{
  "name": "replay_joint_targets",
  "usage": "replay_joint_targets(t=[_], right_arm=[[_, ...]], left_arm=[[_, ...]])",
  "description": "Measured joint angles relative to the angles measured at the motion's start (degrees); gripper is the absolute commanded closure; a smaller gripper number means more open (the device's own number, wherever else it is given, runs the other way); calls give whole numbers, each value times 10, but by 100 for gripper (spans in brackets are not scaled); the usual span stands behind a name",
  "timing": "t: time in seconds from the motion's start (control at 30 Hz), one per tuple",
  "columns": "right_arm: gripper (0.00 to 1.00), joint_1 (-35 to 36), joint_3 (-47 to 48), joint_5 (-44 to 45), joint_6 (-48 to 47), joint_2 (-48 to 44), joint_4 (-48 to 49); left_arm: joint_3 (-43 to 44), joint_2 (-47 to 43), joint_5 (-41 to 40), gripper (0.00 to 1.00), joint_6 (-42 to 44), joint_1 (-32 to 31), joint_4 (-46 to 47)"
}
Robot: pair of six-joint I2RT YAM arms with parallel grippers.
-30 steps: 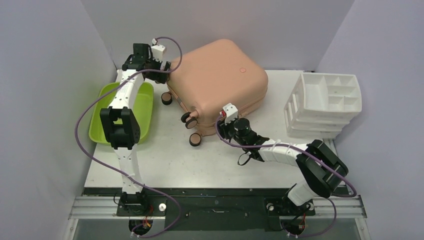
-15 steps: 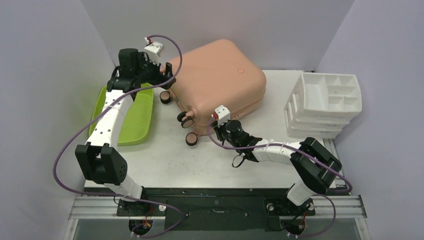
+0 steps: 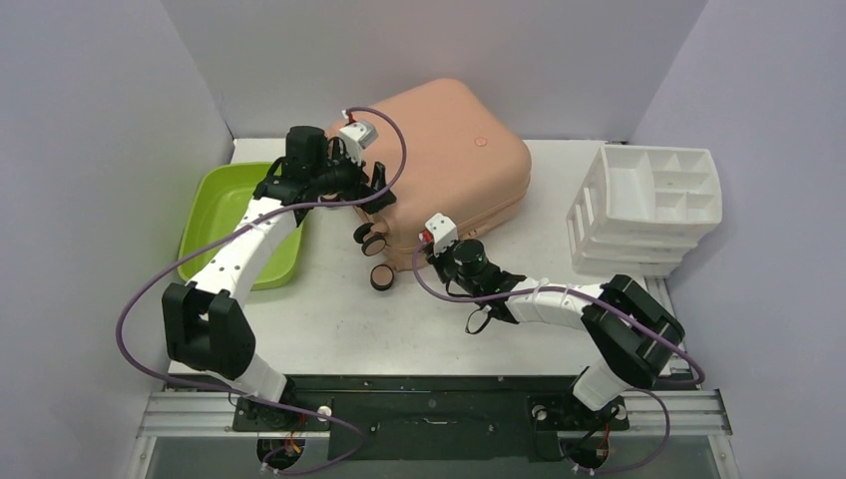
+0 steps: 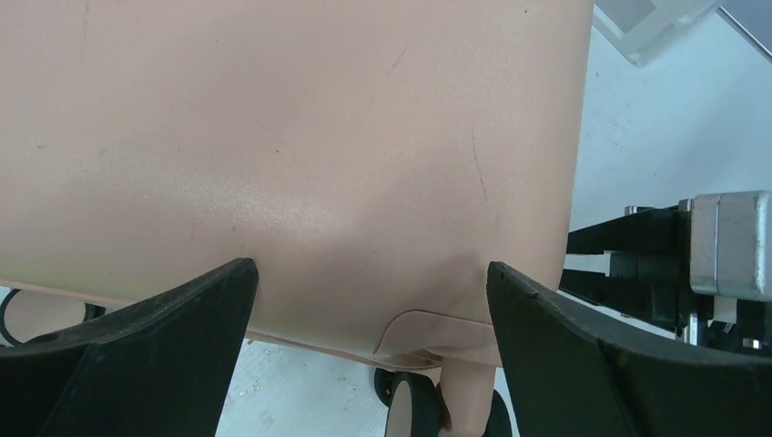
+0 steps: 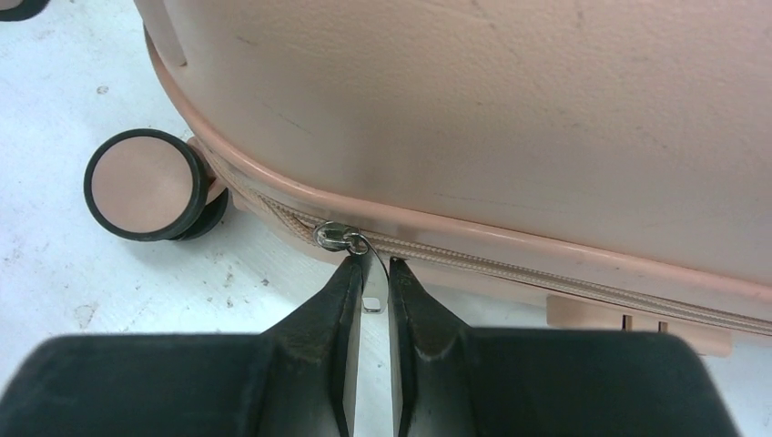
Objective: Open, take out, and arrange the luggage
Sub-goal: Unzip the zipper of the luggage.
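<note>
Your case (image 3: 439, 160) lies flat and closed at the back middle of the table (image 3: 329, 319), with its wheels on the left edge and the tub (image 3: 214, 200) beyond them.

In the last second your right gripper (image 5: 370, 266) has narrowed from half open to a pinch. Its tips now hold the zip pull (image 5: 350, 239) at the near corner, just beside a wheel (image 5: 146, 185). What shows of the zip is closed.

Your left gripper (image 4: 371, 269) has swung from the case's far left corner round to its near left side. It hangs spread wide over the shell, above the wheels, holding nothing. I cannot tell whether it touches.

For the task, I judge that opening is only about to begin. You look set to draw the pull along the track, with the left arm placed to steady the shell. If the pinch is shallow, the small tab may slip.
</note>
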Motion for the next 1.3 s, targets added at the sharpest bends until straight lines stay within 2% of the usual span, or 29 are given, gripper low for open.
replay_joint_targets(t=[0.2, 0.6, 0.8, 1.0, 1.3], right_arm=[[100, -28, -4, -2, 3, -16, -18], [100, -137, 7, 70, 54, -42, -99], [100, -194, 44, 72, 55, -41, -161], [100, -245, 105, 75, 52, -1, -201], [100, -277, 182, 86, 51, 49, -266]], left_arm=[[-23, -10, 0, 8, 5, -6, 26], [-52, -28, -45, 11, 33, -31, 54], [-56, -30, -47, 12, 36, -34, 60], [-58, -30, -47, 13, 40, -36, 62], [-69, -38, -45, 13, 50, -44, 66]])
